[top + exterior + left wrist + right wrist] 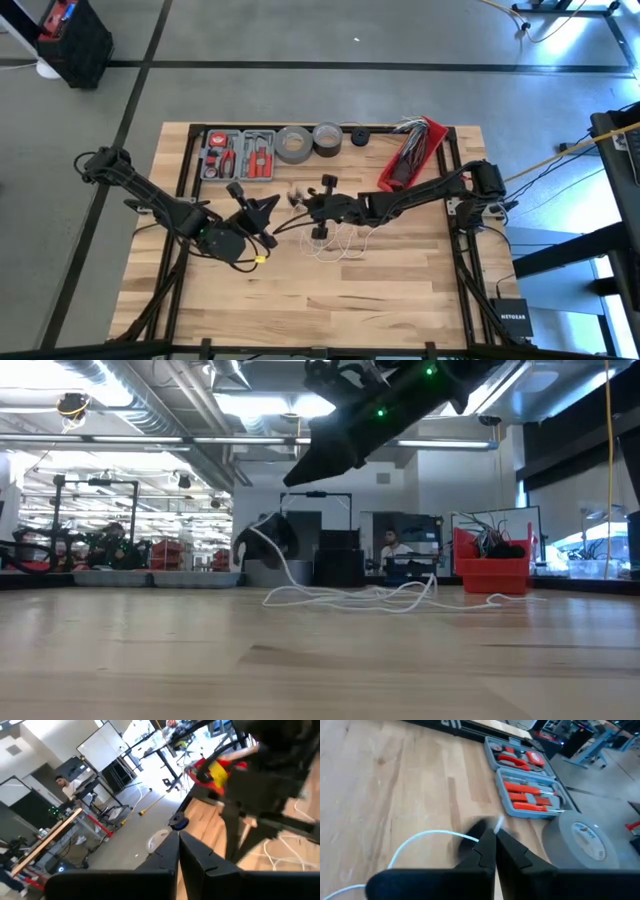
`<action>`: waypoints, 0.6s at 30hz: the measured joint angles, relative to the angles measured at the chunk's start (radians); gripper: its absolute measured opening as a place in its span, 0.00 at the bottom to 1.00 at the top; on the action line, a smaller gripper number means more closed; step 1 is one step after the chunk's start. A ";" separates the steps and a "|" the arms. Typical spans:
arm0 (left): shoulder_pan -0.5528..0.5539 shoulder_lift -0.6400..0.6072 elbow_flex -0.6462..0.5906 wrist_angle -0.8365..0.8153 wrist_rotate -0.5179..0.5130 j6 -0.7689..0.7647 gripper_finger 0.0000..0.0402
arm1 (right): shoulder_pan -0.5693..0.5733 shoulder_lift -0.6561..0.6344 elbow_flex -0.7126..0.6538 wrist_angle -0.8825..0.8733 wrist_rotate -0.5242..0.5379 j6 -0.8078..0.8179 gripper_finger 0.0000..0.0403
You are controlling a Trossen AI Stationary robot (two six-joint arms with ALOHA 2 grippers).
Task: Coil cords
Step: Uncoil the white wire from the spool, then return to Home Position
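Clamped shut on cord [427,836] end: right gripper [491,836], mid-table. Rest of cord lay loose, near centre. Left gripper [178,840] shut, empty, alongside. Best lifted slowly, looped evenly, avoiding snags.

From my remote station I count two dark arms over one wooden bench [400,270], each ending in a single tool, the left tool [268,207] and the right tool [298,198], both with fingers pressed together. On the bench I make out one thin white cable [340,243] lying in loose loops, two grey tape rolls [296,144], one small black spool [360,137], one open grey tool case [240,153] with red-handled tools, and one red bin [428,140] of wires. Beyond the bench, the low view shows one person [392,548] seated in the room.
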 joint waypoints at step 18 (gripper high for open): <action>0.000 0.000 0.000 -0.075 0.086 -0.070 0.01 | 0.000 0.001 0.000 0.010 -0.161 0.088 0.25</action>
